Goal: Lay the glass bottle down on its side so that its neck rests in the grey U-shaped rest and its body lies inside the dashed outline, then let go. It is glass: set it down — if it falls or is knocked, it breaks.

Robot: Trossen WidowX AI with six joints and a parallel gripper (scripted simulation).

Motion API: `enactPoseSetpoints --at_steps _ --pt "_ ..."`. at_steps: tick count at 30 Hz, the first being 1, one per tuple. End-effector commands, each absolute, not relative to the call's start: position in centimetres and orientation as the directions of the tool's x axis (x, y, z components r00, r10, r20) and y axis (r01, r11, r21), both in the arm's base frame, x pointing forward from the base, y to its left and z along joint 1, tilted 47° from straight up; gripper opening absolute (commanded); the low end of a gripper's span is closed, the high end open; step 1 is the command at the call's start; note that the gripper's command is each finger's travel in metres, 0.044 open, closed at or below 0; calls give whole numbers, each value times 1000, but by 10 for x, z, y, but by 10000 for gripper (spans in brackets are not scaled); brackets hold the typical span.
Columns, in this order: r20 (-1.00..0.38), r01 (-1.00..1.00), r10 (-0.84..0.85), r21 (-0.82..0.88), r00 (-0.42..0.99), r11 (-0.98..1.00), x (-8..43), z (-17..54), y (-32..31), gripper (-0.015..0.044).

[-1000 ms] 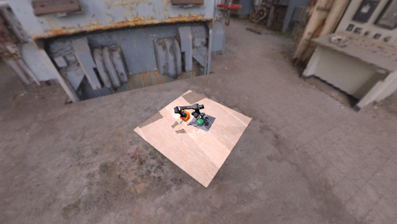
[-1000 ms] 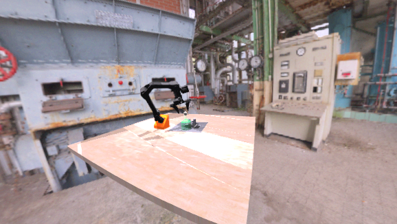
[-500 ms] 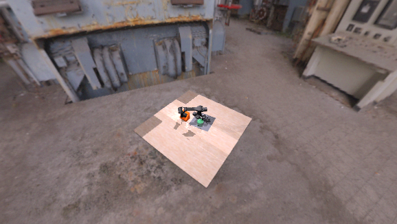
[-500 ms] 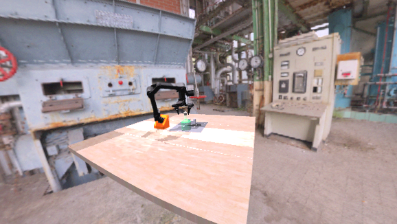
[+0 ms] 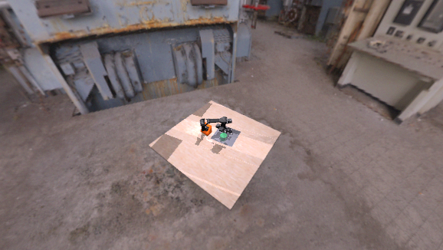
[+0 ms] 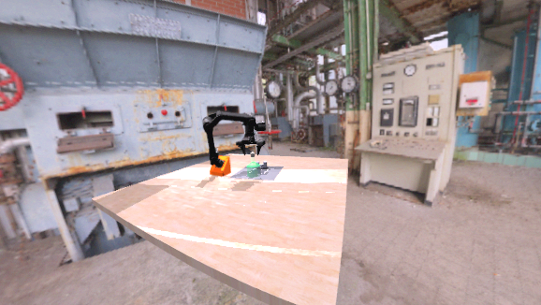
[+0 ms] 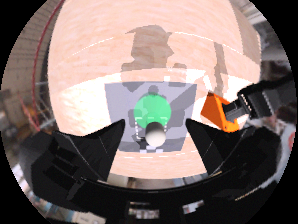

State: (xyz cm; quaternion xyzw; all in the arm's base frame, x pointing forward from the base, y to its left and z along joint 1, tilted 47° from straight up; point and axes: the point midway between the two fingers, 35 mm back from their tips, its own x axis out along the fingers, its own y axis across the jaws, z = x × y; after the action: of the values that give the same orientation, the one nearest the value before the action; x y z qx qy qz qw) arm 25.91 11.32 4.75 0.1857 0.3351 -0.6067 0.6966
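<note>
The green glass bottle [image 5: 223,136] [image 6: 253,169] [image 7: 152,106] stands upright on the dark grey mat [image 5: 234,140] [image 6: 272,174] [image 7: 115,99]. Its pale stopper [image 7: 155,134] faces up toward the wrist camera. My gripper [image 5: 225,132] [image 6: 252,152] [image 7: 156,121] points down, open and empty, with its fingertips on either side of the bottle's top in the views and roughly at stopper height. The white dashed outline [image 7: 137,128] is partly hidden by the bottle. A small dark shape [image 6: 265,165] beside the bottle looks like the U-shaped rest; its form is unclear.
The orange arm base [image 5: 206,129] [image 6: 220,167] [image 7: 217,111] stands beside the mat. The wooden table top [image 5: 214,169] [image 6: 262,215] [image 7: 100,30] carries the mat and base, with shadows of the arm across it.
</note>
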Motion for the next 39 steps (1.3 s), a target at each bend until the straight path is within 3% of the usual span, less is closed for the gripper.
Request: enactPoseSetpoints --at_steps 1,10,22,39 --pt "-696 971 -717 -140 42 193 258 42 120 440" --pt "-696 971 -717 -140 42 193 255 34 128 440" --pt "-696 971 -717 -140 42 193 255 34 128 125" --pt "-696 971 -717 -140 42 193 255 34 128 121"
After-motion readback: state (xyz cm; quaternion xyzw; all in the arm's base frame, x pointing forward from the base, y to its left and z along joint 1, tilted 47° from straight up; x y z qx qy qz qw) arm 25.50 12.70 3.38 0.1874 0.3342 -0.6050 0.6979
